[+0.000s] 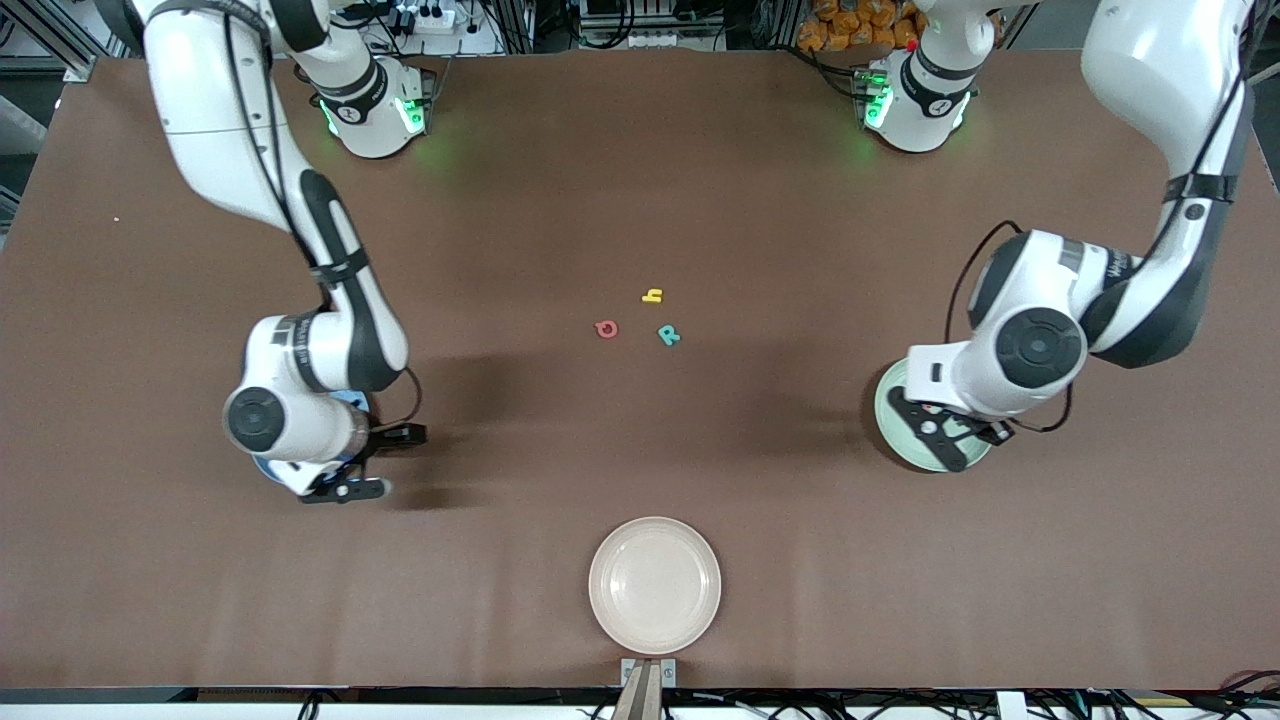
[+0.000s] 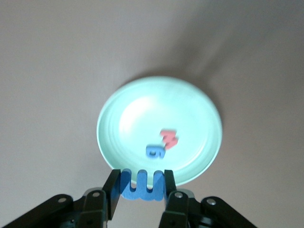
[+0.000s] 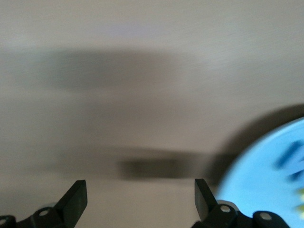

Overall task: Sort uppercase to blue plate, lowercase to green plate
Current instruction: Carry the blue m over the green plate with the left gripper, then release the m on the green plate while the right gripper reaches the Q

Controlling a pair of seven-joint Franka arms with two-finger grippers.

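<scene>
Left gripper (image 2: 141, 184) is hanging over the green plate (image 2: 199, 107), jaws pinching the blue m (image 2: 141, 186) between them. Right gripper (image 3: 140, 197) is moving, jaws spread wide, beside the blue plate (image 3: 259, 175).

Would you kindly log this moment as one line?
left gripper: shut on blue m, over green plate holding red w, blue g | right gripper: open, beside blue plate

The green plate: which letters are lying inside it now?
In the green plate lie a small red letter and a small blue letter. The left gripper holds a blue letter m above its rim. The front view hides the plate's inside under the arm.
</scene>
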